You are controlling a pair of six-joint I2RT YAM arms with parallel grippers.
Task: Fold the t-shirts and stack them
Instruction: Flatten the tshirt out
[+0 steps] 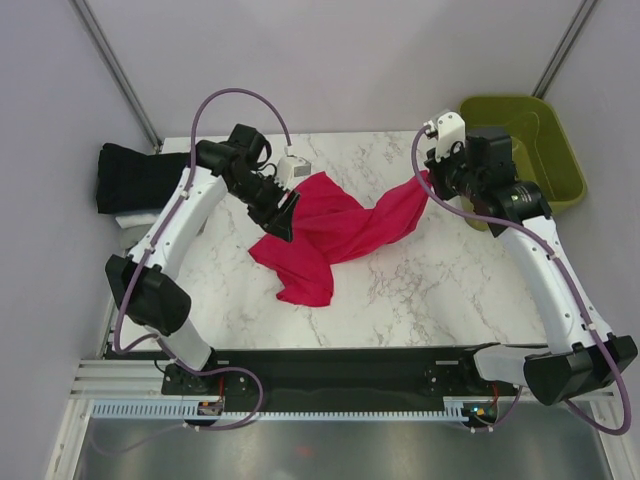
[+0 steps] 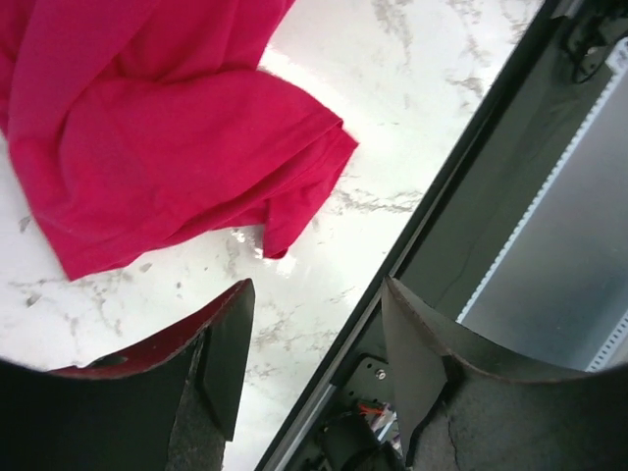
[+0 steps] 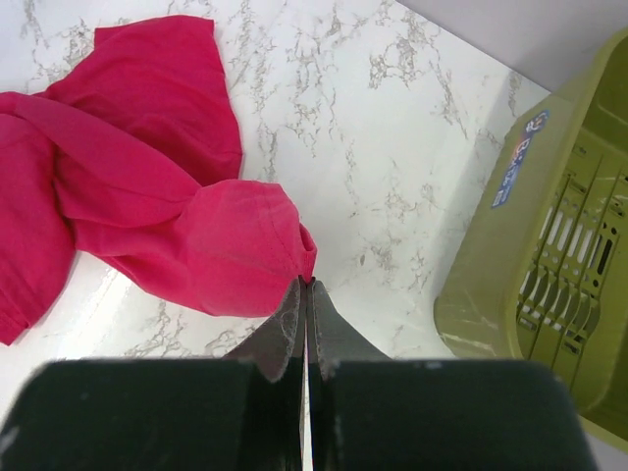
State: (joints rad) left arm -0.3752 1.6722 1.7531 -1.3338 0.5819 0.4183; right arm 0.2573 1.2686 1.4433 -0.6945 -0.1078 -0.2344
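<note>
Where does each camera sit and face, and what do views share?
Top external: overhead behind the bases, looking down at the table; left arm, right arm show.
Left wrist: looks past the open left gripper at the pink t-shirt.
Right wrist: past the right gripper, shut on the pink t-shirt; basket beside.
Shared: pink t-shirt.

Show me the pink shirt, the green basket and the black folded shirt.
pink shirt (image 1: 330, 235): top view, its bunched middle.
green basket (image 3: 510, 275): right wrist view, its side wall.
black folded shirt (image 1: 135, 178): top view, its top face.

pink shirt (image 2: 147, 128): cut off top-left | basket (image 3: 491, 285): cut by right edge | folded stack (image 1: 135, 178): lower layers mostly hidden
</note>
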